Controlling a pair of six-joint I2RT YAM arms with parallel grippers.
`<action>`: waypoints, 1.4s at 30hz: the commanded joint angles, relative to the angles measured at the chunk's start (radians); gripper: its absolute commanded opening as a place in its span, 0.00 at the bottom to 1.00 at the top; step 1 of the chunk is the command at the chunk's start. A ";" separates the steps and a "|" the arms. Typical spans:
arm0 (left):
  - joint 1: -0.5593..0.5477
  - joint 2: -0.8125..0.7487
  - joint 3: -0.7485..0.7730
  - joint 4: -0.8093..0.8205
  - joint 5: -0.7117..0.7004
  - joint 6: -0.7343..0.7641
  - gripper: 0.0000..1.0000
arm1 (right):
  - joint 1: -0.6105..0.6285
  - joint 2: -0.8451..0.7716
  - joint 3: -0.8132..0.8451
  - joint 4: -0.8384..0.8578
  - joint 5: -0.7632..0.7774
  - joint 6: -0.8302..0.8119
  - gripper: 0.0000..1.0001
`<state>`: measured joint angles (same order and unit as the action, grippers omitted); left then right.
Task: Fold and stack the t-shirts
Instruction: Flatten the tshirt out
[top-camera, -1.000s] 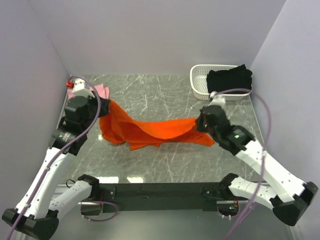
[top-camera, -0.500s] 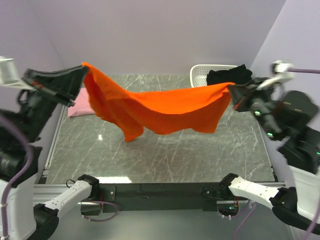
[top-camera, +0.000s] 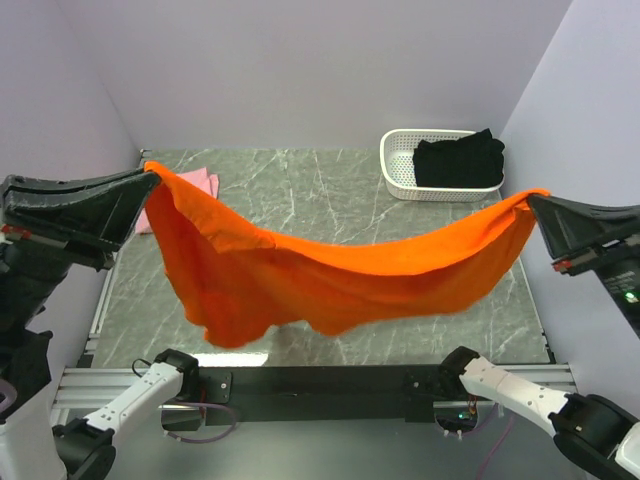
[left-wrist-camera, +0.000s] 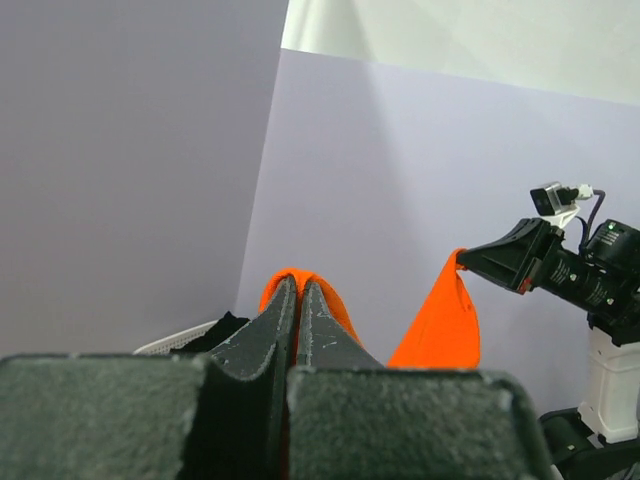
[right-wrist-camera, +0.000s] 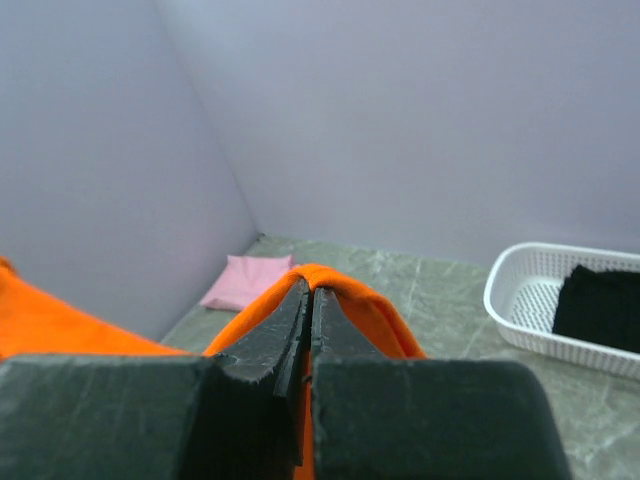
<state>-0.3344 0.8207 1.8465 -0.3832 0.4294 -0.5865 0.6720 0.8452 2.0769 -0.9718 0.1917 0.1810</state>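
Observation:
The bright orange t-shirt hangs stretched in the air between both arms, sagging in the middle above the table. My left gripper is shut on its left end, high at the left; in the left wrist view orange cloth folds over the closed fingertips. My right gripper is shut on the right end; orange cloth wraps its tips. A folded pale pink t-shirt lies at the back left, partly hidden by the orange one. A black t-shirt sits in the basket.
A white slotted basket stands at the back right corner of the grey marbled table. Lilac walls close in the left, back and right sides. The arm bases and a black rail run along the near edge.
Both arms have risen and spread apart, lifting the orange t-shirt off the table. Since half a second ago they moved wider and nearer, and the shirt now hangs lower and more stretched.

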 joint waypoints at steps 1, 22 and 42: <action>0.005 0.038 -0.081 0.053 -0.046 -0.006 0.01 | 0.005 0.034 -0.067 0.031 0.064 -0.003 0.00; 0.080 0.764 0.467 -0.112 -0.274 0.237 0.01 | -0.403 0.756 0.271 0.230 -0.345 -0.002 0.00; 0.028 -0.021 -0.823 -0.069 -0.141 -0.011 0.16 | -0.477 0.229 -0.904 0.417 -0.364 -0.015 0.00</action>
<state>-0.2771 0.8749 1.1385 -0.3317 0.2672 -0.4965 0.1925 1.1557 1.3445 -0.5282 -0.2474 0.1604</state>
